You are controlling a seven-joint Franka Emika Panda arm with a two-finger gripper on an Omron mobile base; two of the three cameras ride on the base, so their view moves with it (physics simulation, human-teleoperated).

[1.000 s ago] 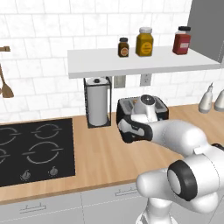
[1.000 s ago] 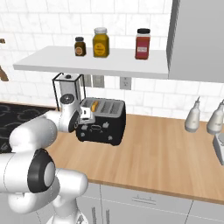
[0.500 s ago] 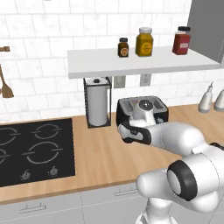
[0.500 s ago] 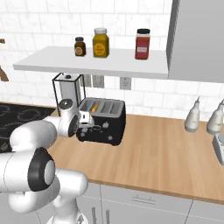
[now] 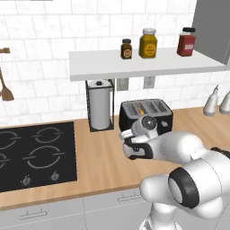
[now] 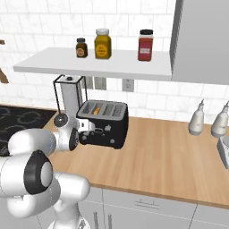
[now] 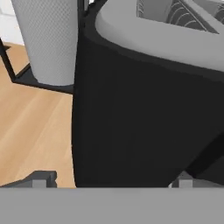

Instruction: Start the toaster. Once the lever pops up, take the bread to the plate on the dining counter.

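Note:
The black toaster (image 5: 150, 117) (image 6: 107, 129) stands on the wooden wall counter under the shelf. The bread (image 5: 141, 109) (image 6: 96, 108) shows as a thin yellow sliver sunk in one slot. My gripper (image 5: 128, 141) (image 6: 88, 129) hangs low at the toaster's front left corner. In the hand view the gripper (image 7: 113, 178) is open, its two tips set wide apart, and the toaster's dark wall (image 7: 144, 122) looms close between and beyond them. The plate and the dining counter are out of view.
A paper-towel roll (image 5: 99, 105) (image 6: 69, 96) (image 7: 48, 39) in a wire frame stands just left of the toaster. The black cooktop (image 5: 31, 155) lies further left. A shelf (image 5: 143, 65) with three jars hangs overhead. Two pale bottles (image 5: 215, 101) (image 6: 197, 118) stand at the right.
The gripper has dropped lower and drawn back a little from the toaster's front, and its jaws have spread wider. The toaster has not moved, but the bread has sunk down into its slot.

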